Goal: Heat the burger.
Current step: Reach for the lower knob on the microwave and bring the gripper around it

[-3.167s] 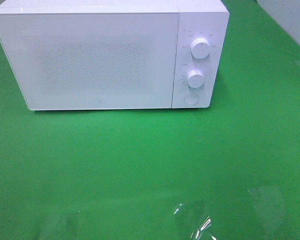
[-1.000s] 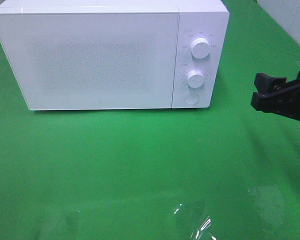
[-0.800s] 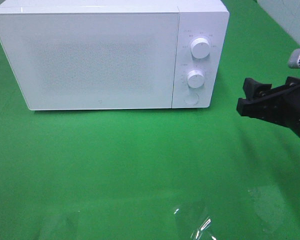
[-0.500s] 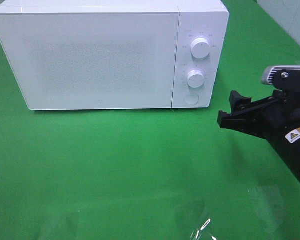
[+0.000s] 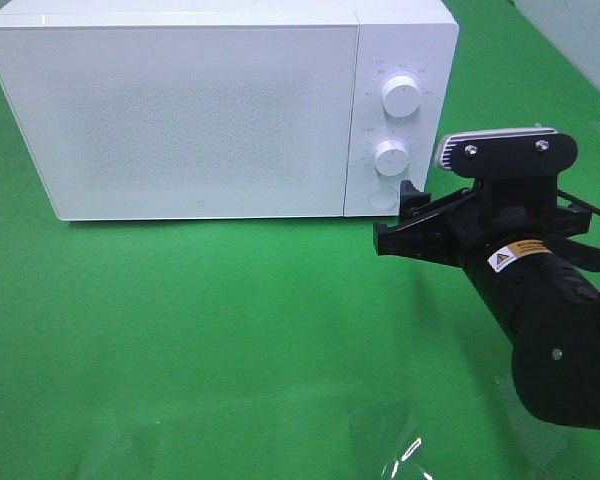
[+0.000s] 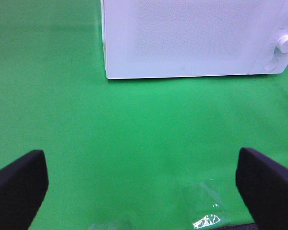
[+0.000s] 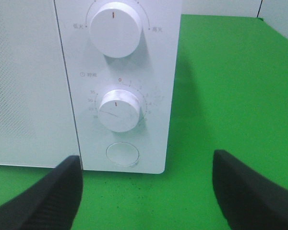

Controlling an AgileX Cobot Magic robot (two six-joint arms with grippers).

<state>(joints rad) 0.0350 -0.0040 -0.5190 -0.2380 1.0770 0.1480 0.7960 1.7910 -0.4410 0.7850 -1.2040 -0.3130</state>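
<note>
The burger is out of view in all three views. A white microwave (image 5: 200,110) stands at the back of the green cloth with its door closed. Its control panel has an upper knob (image 5: 401,95), a lower knob (image 5: 391,157) and a round button (image 5: 382,198). My right gripper (image 5: 395,215) is open and empty, its fingertips just in front of and right of that button. In the right wrist view the round button (image 7: 122,155) sits between the spread fingers of the right gripper (image 7: 146,191). My left gripper (image 6: 141,191) is open and empty over bare cloth, well in front of the microwave (image 6: 192,38).
A shiny clear film patch (image 5: 400,450) lies on the cloth near the front edge, also seen as film (image 6: 206,220) in the left wrist view. A white tiled wall (image 5: 580,30) borders the far right corner.
My right arm came in from the right edge and moved left toward the microwave's control panel, jaws staying open. The microwave has not changed.
</note>
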